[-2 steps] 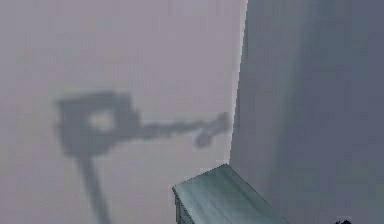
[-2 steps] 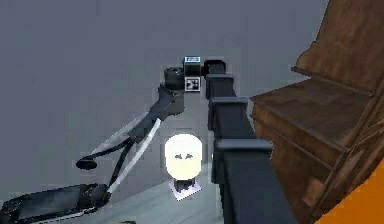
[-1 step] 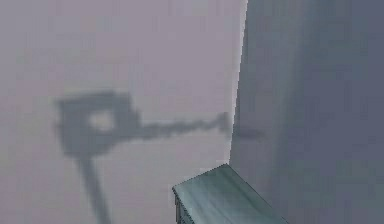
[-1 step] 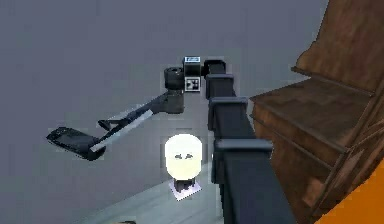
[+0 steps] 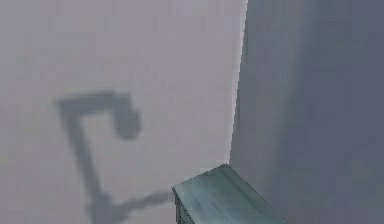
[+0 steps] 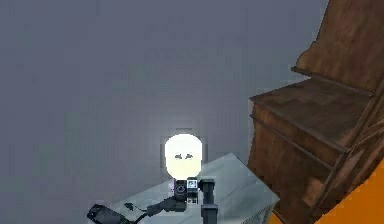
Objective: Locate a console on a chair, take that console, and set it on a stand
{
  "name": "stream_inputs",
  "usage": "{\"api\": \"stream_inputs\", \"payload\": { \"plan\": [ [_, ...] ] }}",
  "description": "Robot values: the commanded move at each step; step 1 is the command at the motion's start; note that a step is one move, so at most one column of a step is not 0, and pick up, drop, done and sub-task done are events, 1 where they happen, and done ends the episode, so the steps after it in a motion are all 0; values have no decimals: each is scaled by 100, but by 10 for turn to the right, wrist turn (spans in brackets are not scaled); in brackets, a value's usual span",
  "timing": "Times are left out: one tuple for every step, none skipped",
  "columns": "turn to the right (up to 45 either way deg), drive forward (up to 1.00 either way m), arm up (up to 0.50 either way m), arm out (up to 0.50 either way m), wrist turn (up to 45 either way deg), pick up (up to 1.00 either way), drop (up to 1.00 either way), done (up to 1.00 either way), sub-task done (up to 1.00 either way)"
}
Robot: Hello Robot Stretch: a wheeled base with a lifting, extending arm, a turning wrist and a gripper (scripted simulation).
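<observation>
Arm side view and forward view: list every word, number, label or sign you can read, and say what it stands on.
None can be read as text.
White squares on the arm: black marks, too small to read.
Wooden cabinet, pale tabletop, glowing white lamp: no print seen.

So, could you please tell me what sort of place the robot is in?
Probably a furnished room of a house: a tall brown wooden cabinet, a pale tabletop against plain walls, and a white rounded thing, perhaps a lamp.
</observation>
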Motion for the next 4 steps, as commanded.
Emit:
{"api": "stream_inputs", "payload": {
  "plan": [
    [0,0,-32,0,0,0,0,0,0],
    [0,0,0,0,0,0,100,0,0],
    [0,0,10,0,0,0,0,0,0],
    [0,0,0,-8,0,0,0,0,0]
  ]
}}
